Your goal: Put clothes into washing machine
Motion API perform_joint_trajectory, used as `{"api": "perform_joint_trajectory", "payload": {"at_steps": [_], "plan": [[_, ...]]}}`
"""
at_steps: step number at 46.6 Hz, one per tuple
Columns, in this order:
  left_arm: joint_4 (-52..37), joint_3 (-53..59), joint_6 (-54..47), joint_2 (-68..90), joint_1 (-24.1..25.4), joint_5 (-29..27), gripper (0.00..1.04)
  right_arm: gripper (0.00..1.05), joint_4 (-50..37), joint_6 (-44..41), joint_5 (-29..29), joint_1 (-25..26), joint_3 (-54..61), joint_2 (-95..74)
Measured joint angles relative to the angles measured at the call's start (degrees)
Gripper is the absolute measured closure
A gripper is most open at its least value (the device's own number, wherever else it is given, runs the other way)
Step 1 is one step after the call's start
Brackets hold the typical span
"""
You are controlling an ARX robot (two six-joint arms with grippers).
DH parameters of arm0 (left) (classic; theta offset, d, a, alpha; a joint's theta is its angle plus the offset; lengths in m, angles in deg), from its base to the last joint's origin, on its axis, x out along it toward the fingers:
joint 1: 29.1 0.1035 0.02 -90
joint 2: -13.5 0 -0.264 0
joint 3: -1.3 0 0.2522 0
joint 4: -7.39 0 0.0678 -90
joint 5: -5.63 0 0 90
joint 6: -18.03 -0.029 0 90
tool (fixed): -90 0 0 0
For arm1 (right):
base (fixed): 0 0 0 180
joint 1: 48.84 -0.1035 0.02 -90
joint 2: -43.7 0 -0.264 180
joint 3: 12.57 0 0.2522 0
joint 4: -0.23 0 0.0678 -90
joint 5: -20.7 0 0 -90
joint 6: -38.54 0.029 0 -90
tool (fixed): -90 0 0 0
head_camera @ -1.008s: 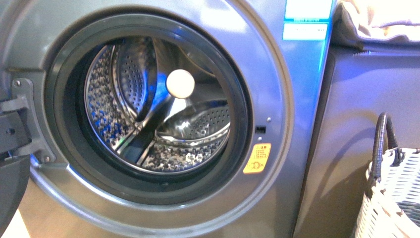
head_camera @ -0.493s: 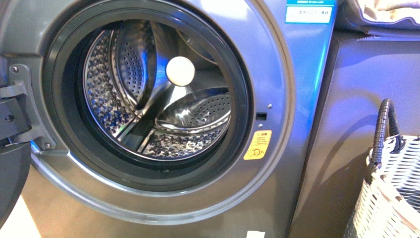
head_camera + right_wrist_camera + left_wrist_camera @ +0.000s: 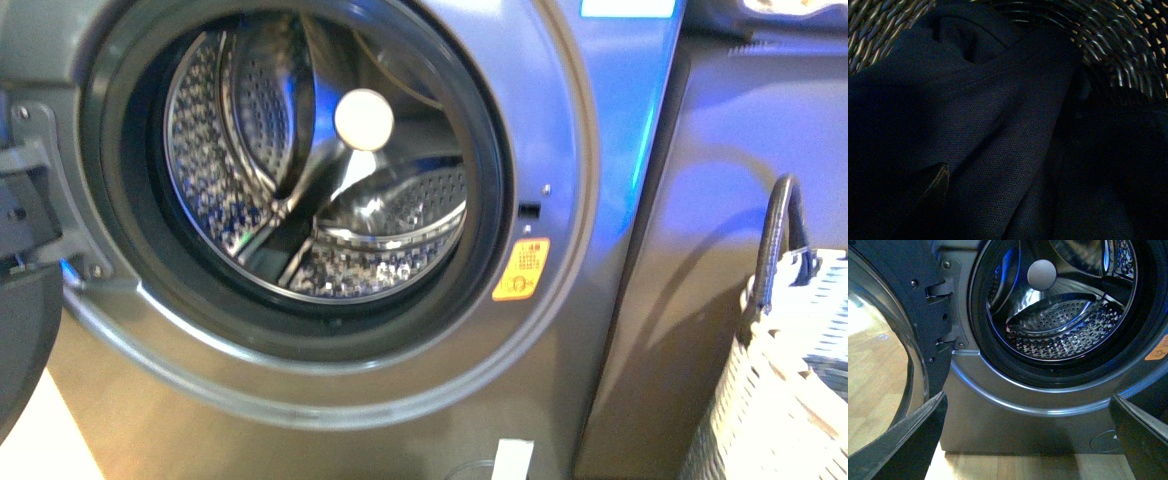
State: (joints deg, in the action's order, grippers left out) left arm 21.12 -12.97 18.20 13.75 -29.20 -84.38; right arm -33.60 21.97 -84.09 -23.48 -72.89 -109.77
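One silver-grey washing machine [image 3: 560,150] stands with its one door [image 3: 20,340] swung out at 9 o'clock of the porthole. Its perforated drum [image 3: 390,215] shows one white round cap [image 3: 364,119] at the back. One yellow sticker [image 3: 521,269] sits at 4 o'clock of the porthole, and one white woven basket [image 3: 790,400] stands at 4 o'clock of the machine. The left gripper [image 3: 1028,402] faces the drum, jaws wide, holding nothing. The dark navy clothes [image 3: 998,140], one piece as far as shows, lie in the basket. Only one finger of the right gripper [image 3: 937,181] shows, against the fabric, so its grip cannot be told.

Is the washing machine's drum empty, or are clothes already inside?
Empty: the drum shows only bare steel; the clothes lie in the woven basket.
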Motion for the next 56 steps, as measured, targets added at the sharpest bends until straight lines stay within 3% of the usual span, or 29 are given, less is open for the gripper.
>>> {"api": "perform_joint_trajectory", "payload": {"at_steps": [25, 56], "plan": [[0.0, 0.0, 0.0, 0.0, 0.0, 0.0, 0.06, 0.08, 5.1, 0.3, 0.4, -0.7, -5.3, -3.8], [0.0, 0.0, 0.0, 0.0, 0.0, 0.0, 0.06, 0.08, 1.3, -1.4, 1.2, 1.0, -7.2, -10.6]]}}
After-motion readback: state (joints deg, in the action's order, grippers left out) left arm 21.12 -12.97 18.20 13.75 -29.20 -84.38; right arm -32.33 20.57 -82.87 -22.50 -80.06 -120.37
